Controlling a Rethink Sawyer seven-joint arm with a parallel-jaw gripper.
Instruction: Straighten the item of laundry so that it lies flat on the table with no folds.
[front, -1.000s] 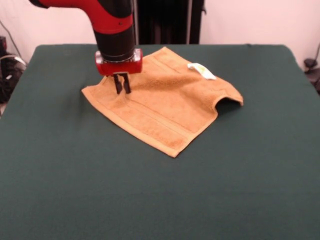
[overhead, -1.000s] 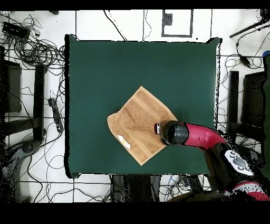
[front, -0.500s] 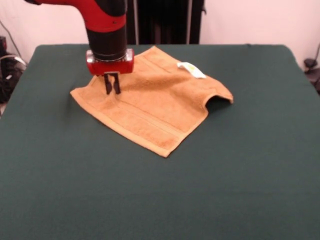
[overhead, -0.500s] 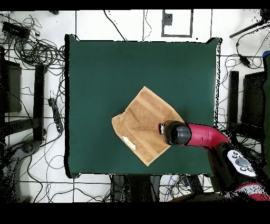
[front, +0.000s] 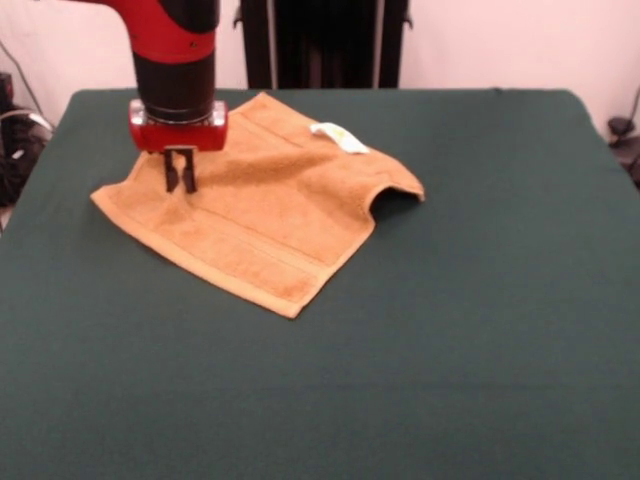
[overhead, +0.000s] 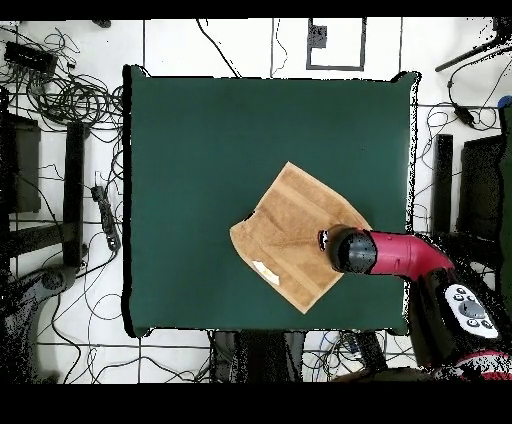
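The orange-tan terry towel (front: 260, 210) lies on the dark green table (front: 400, 350), toward its far left in the front view. Its right corner is folded under, leaving a curved hump (front: 395, 185). A small white tag (front: 340, 137) shows near the far edge. My gripper (front: 180, 183) is shut on the towel near its left corner, pinching a small ridge of cloth. In the overhead view the towel (overhead: 290, 225) lies diamond-wise and the arm's wrist (overhead: 352, 250) covers its right corner.
The red and black arm (front: 175, 60) comes down from the top left in the front view. Cables (overhead: 70, 95) and stands lie on the floor around the table in the overhead view.
My gripper has dragged the towel steadily to the left in the front view, to the right in the overhead view. The folded corner has stayed folded.
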